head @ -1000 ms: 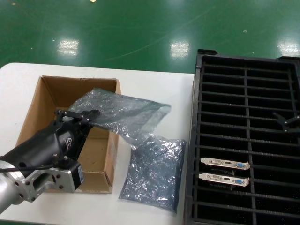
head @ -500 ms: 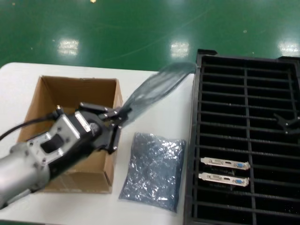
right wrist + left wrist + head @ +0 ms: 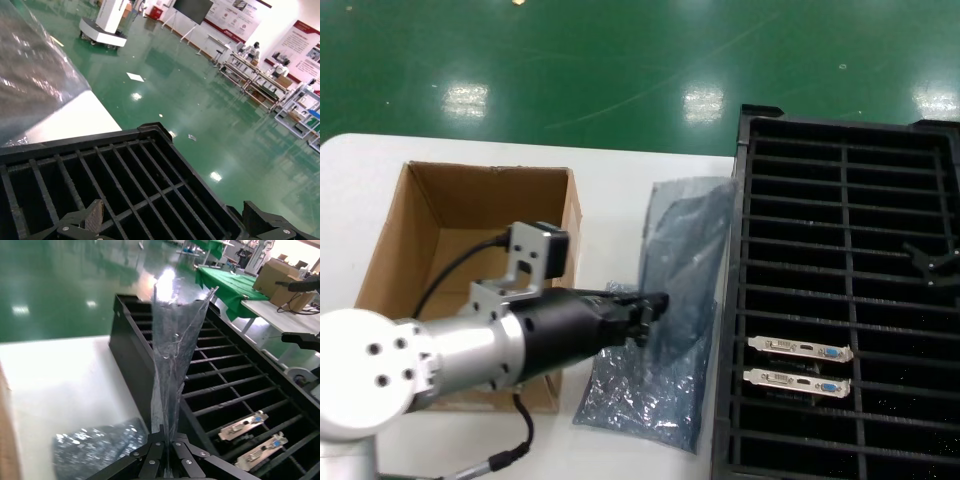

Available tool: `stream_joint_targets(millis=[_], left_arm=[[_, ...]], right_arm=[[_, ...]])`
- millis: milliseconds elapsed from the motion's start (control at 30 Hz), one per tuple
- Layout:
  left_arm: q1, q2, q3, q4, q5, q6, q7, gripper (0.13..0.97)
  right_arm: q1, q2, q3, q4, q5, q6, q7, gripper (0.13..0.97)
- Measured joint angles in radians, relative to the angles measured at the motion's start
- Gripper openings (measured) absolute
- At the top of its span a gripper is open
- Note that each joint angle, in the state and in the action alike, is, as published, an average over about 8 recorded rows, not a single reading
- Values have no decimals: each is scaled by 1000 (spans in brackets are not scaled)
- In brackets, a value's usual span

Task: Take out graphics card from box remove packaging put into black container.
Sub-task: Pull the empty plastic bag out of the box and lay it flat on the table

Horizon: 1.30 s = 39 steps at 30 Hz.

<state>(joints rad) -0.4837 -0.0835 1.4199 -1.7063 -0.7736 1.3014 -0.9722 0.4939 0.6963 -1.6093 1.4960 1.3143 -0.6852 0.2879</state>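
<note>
A white table [image 3: 620, 175] stands on glossy green floor [image 3: 570, 60]. At frame centre, the left gripper [image 3: 655, 305] pinches the packaging [image 3: 685, 250]; the right gripper's [image 3: 932, 262] fingers spread wide.

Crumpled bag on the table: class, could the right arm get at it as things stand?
Probably not. The right gripper hovers open over the black container, holding nothing. The crumpled bag lies beside the container, but the left gripper, shut on the held bag, crowds above it.
</note>
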Motion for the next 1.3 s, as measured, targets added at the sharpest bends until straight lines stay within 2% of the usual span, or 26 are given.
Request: stream_joint_targets(millis=[167, 400, 600, 767, 900, 1100, 1133, 1200, 1300], left_arm=[[-33, 5, 49, 66, 48, 13, -65, 150], [-59, -17, 94, 134, 111, 40, -117, 192], [-80, -48, 94, 138, 120, 48, -139, 248], [-98, -87, 63, 68, 87, 26, -128, 339], [-102, -132, 24, -26, 66, -57, -62, 401], [-68, -200, -35, -171, 63, -278, 138, 557], [-57, -207, -45, -191, 69, -317, 175, 583], [-35, -218, -61, -222, 82, -386, 238, 583], [-10, -224, -73, -241, 88, -450, 294, 607]], right_arm=[[0, 0, 0, 0, 0, 0, 0, 966], [0, 0, 0, 0, 0, 0, 0, 966], [0, 0, 0, 0, 0, 0, 0, 966], [0, 0, 0, 0, 0, 0, 0, 966], [0, 0, 0, 0, 0, 0, 0, 966], [0, 0, 0, 0, 0, 0, 0, 966], [0, 0, 0, 0, 0, 0, 0, 966], [-1, 0, 0, 0, 1, 1, 0, 966], [-5, -4, 0, 1, 5, 7, -3, 966]])
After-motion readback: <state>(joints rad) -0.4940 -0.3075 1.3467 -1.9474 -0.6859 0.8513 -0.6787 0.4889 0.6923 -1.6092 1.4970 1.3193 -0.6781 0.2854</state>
